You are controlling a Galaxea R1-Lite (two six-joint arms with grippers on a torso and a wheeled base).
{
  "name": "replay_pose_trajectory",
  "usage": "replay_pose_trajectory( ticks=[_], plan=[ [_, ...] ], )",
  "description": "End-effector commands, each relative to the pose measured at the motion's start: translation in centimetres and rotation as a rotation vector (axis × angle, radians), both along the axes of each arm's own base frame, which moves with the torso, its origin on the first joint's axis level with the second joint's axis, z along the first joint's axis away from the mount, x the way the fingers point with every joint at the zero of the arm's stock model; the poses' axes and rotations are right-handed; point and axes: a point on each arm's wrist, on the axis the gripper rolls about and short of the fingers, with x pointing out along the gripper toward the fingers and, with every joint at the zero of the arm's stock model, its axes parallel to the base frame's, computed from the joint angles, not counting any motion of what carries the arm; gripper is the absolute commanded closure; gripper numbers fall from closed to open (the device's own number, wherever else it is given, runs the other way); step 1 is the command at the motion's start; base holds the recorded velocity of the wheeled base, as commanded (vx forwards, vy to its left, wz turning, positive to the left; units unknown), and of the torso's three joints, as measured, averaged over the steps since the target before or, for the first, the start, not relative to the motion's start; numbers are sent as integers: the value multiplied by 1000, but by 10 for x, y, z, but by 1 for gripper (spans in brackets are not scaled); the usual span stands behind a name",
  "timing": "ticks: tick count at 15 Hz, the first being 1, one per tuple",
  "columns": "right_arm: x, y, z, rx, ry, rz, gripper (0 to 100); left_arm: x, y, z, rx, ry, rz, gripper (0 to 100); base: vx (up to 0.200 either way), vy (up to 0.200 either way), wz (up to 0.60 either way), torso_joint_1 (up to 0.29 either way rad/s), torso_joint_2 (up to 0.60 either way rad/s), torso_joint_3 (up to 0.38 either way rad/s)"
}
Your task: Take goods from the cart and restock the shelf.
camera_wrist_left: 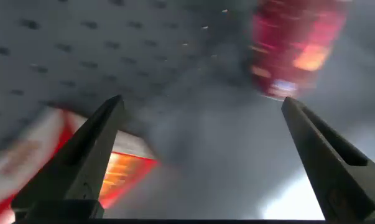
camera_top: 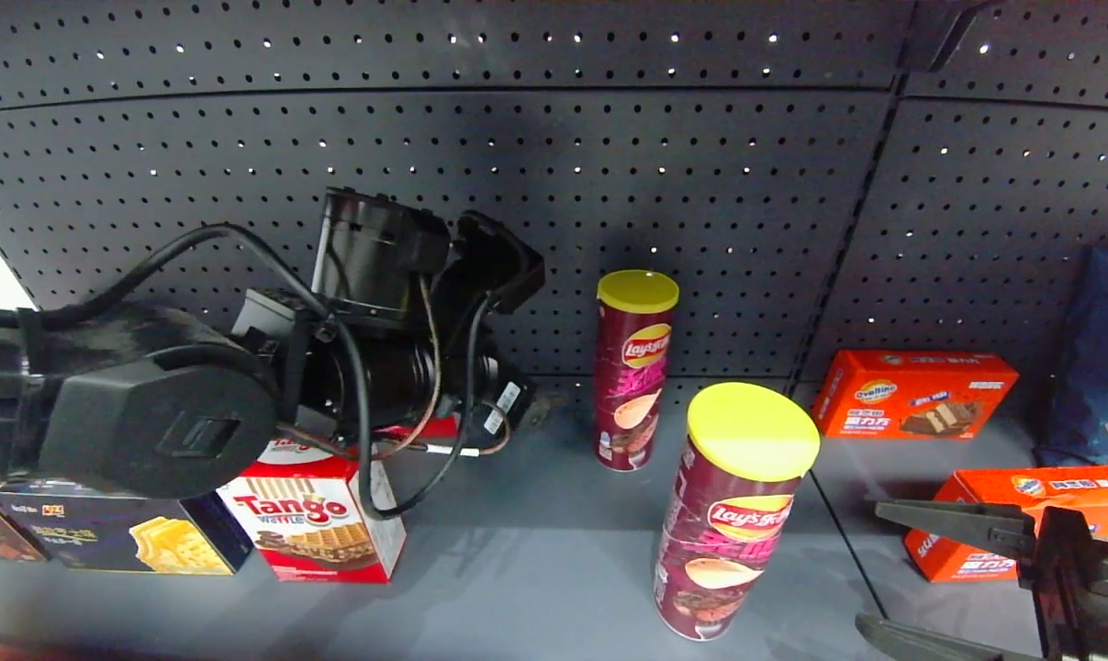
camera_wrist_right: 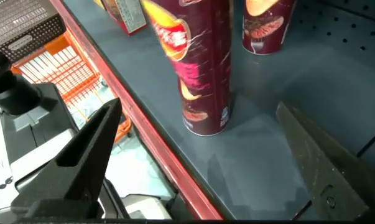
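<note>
Two maroon chip cans with yellow lids stand upright on the grey shelf (camera_top: 535, 560). The front can (camera_top: 735, 514) (camera_wrist_right: 203, 68) is near the shelf's front edge, and the back can (camera_top: 635, 367) (camera_wrist_right: 265, 25) (camera_wrist_left: 299, 43) is close to the pegboard. My right gripper (camera_top: 870, 566) (camera_wrist_right: 199, 109) is open just right of the front can, its fingers clear of it and holding nothing. My left gripper (camera_wrist_left: 201, 102) is open and empty over the shelf. It sits beside a red wafer box (camera_top: 319, 523) (camera_wrist_left: 32, 155), with the back can ahead of it.
A dark biscuit box (camera_top: 122, 542) lies left of the wafer box. Orange boxes (camera_top: 916, 393) (camera_top: 1031, 528) and a blue bag (camera_top: 1100, 349) fill the right bay. The pegboard back (camera_top: 609, 156) closes the shelf. An orange cart basket (camera_wrist_right: 50, 59) sits below the shelf's red front edge (camera_wrist_right: 143, 130).
</note>
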Motion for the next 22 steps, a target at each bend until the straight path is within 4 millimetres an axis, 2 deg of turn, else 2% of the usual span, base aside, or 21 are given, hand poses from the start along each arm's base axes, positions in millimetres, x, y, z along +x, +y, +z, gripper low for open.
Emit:
replay_pose_trajectory(
  ticks=[1,8,22],
  plan=[
    [1,1,-1,-3,5,-2,0,19,-14,-22,49,27,23,0,0,0,0,0,0,0],
    [4,-3,-1,-2,6,-33,0,35,-28,-47,89,2,100,0,0,0,0,0,0,0],
    [5,-3,-3,-6,15,-30,0,55,-45,-51,48,-24,111,0,0,0,0,0,0,0]
  ],
)
